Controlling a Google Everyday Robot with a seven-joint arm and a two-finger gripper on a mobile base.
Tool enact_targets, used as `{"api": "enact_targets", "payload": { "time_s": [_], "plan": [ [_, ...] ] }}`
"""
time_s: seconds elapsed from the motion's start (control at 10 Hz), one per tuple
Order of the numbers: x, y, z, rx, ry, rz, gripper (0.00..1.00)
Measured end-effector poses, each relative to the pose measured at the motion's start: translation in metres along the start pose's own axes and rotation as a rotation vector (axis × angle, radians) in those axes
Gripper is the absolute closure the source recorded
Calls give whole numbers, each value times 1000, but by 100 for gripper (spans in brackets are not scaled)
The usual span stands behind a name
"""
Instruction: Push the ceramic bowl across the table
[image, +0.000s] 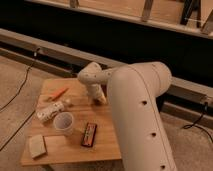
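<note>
The table (107, 145) has a light wooden plank top and stands in the lower left of the camera view. My big white arm reaches over its right side, and my gripper (99, 98) is low over the far right part of the top. The dark purple-maroon ceramic bowl does not show; it may be hidden behind my arm or gripper. The taller white cup (63, 121) stands left of the gripper, near the table's middle.
On the table lie an orange object (59, 92) at the far left, a pale bottle on its side, a dark flat bar (90, 134) and a pale sponge-like block (36, 146) at the near left corner. A dark wall with a metal rail runs behind. Cables lie on the floor.
</note>
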Motion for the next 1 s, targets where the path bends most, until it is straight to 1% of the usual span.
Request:
{"api": "enact_targets", "payload": {
  "time_s": [0.5, 0.8, 1.0],
  "plan": [
    [-5, -2, -12, 13, -37, -20, 35],
    [-6, -3, -16, 21, -48, -23, 35],
    [-8, 1, -16, 22, -53, -31, 35]
  ]
}}
